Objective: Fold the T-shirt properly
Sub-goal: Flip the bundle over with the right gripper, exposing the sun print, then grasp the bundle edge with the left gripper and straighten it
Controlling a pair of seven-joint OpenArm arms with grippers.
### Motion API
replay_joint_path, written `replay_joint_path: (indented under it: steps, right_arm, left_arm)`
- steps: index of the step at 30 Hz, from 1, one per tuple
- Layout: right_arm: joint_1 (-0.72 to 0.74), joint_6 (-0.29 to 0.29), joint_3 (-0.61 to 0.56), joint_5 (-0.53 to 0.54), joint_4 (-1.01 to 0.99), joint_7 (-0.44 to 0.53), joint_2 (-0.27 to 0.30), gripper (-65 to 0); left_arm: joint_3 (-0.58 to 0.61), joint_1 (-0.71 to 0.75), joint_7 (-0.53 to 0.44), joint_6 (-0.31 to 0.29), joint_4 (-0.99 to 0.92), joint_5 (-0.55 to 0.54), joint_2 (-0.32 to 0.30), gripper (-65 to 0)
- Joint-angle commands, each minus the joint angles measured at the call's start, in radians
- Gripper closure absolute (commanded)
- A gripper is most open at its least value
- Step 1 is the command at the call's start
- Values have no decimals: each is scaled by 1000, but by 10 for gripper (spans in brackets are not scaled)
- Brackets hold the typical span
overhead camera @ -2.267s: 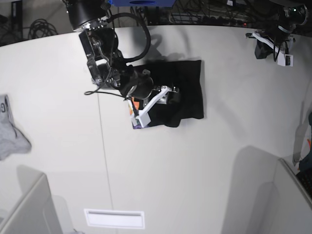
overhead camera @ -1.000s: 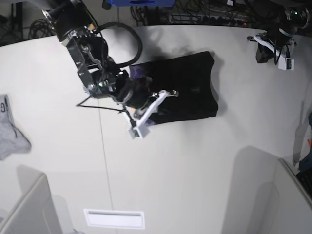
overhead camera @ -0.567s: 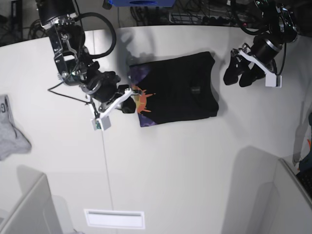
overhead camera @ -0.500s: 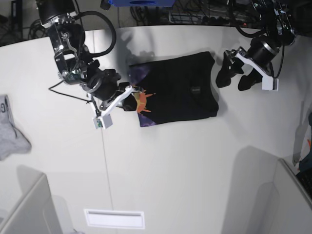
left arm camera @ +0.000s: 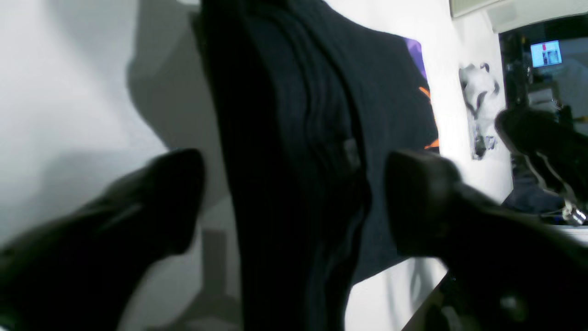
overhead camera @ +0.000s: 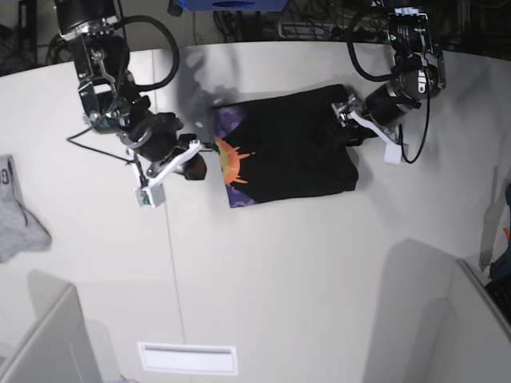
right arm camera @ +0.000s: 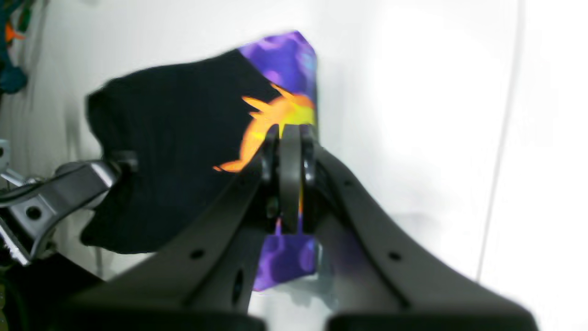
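One folded T-shirt [overhead camera: 291, 148] lay flat on the bench [overhead camera: 279, 271], its purple-and-orange print exposed at one end. My left gripper [left arm camera: 294, 197] straddled the opposite edge, jaws wide; my right gripper [right arm camera: 287, 151], jaws closed and empty, hovered beside the print. Closing on too many layers risked dragging the stack askew.

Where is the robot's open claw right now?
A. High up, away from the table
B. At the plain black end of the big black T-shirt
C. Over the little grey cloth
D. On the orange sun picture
B: the left gripper has its jaws spread on either side of the plain black edge of the folded black cotton T-shirt, far from the orange sun print.
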Motion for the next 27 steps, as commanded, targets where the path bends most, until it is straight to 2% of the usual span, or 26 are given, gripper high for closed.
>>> replay_joint_path:
  steps: [1,5,6,9,11,16,19,21,25,27]
  right_arm:
    - [13,17,8,7,34,20,6,0]
    - [-7,17,41,7,63,20,7,0]
    - [-16,17,51,7,66,20,7,0]
    - [-34,17,91,7,71,21,6,0]
    - [-45,17,111,8,69,23,4,0]
    - [-67,17,162,8,69,23,3,0]
    - [-85,17,188,8,71,23,1,0]
    - [-103,17,206,8,71,23,1,0]
    - [-129,17,248,8,71,24,-1,0]
    - [-148,17,271,8,71,24,-1,0]
  left_arm:
    - [5,-8,2,9,10,-15,-8,-446]
    - [9,-16,5,87,9,-15,-9,-72]
    - [9,-17,5,112,9,-15,-11,0]
    - [15,-33,52,162,10,-15,-46,0]
    - [46,-74,108,164,9,-15,-78,0]
    - [259,-205,213,164,15,3,-226,0]
    - [463,-301,218,164,17,112,-332,0]
    - [629,-383,217,164,12,226,-394,0]
    - [908,-519,203,162,21,432,-439,0]
    - [1045,-571,126,162,26,560,-440,0]
